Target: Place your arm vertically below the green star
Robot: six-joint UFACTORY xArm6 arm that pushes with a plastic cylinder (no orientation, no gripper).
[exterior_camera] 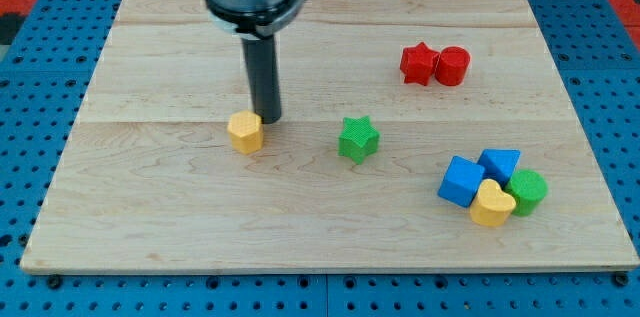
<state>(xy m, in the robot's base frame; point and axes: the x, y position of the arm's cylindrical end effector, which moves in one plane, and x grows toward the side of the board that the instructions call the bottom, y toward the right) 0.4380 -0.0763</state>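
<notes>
Green star [358, 139] near board centre, untouched. Bare rod tip [269, 117], no jaws, holding nothing, down on the wooden board [150, 207] well left of star, touching yellow block [245, 131]. Right of star: red pair [435, 64] above, mixed cluster [493, 189] below. Spot beneath star open, not yet reached.

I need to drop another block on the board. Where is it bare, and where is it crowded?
Bare: the strip under the yellow block and green star, and the view's left. Crowded: the bottom-right cluster around the blue cube. My tip touches the yellow block.
</notes>
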